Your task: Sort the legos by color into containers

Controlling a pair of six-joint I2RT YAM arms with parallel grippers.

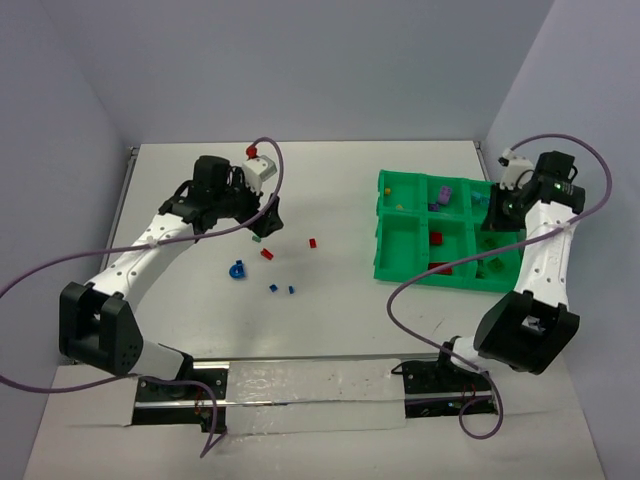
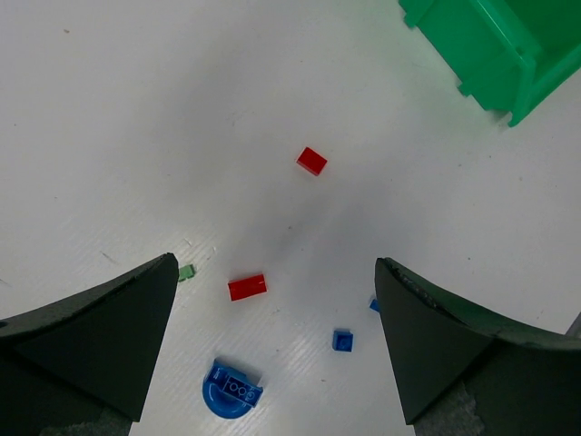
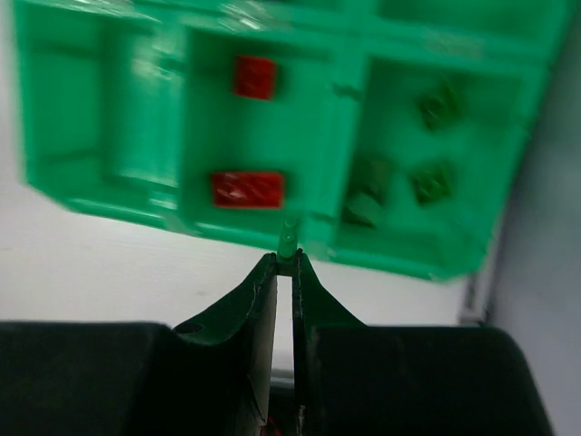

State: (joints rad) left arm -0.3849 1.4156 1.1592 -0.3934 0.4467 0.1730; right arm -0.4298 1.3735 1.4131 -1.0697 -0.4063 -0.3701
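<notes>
Loose legos lie on the white table: two red bricks (image 2: 311,161) (image 2: 247,287), a small green one (image 2: 186,272), a round blue piece (image 2: 231,391) and two small blue bricks (image 2: 342,341) (image 2: 373,304). My left gripper (image 2: 275,268) (image 1: 262,222) hangs open above them, holding nothing. The green tray of containers (image 1: 400,262) sits at the right. My right gripper (image 3: 286,259) (image 1: 492,215) is shut on a tiny green brick (image 3: 289,241), held above the tray's near wall (image 3: 91,195). One compartment holds two red bricks (image 3: 255,76) (image 3: 247,189). The one beside it holds green bricks (image 3: 432,182).
A purple brick (image 1: 445,193) lies in a far compartment of the tray. Grey walls close in the table at the back and on both sides. Purple cables loop from both arms. A corner of the tray (image 2: 490,45) shows in the left wrist view.
</notes>
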